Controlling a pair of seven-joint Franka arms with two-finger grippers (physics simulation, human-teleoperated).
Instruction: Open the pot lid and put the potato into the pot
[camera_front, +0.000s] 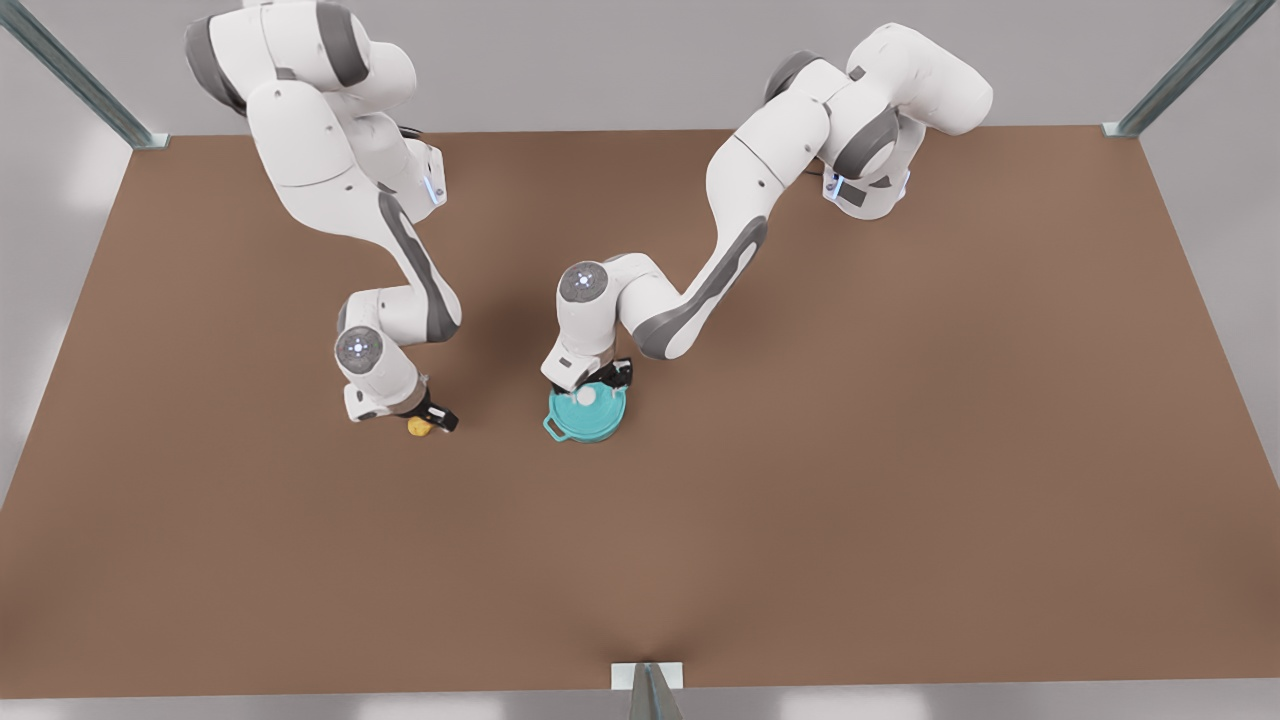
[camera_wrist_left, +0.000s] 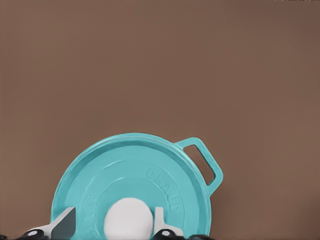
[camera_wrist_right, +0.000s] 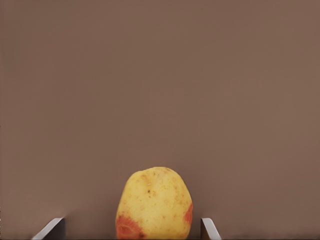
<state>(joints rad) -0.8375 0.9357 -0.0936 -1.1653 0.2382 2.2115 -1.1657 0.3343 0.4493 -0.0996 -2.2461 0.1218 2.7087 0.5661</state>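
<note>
On the table (camera_front: 900, 450), left gripper (camera_wrist_left: 110, 227) jaws apart around pot lid (camera_wrist_left: 132, 175) knob, right gripper (camera_wrist_right: 132, 231) jaws apart beside potato (camera_wrist_right: 154, 204).

A flat brown table (camera_front: 900, 450) carries everything, with grey metal posts (camera_front: 80, 75) rising at its far corners and one at the middle of its near edge. On it stands the teal pot (camera_front: 588, 424), near the middle, the lid (camera_wrist_left: 135, 175) closed on top. The potato (camera_front: 418, 427) lies on the bare top to the front view's left of the pot, well apart from it.
</note>
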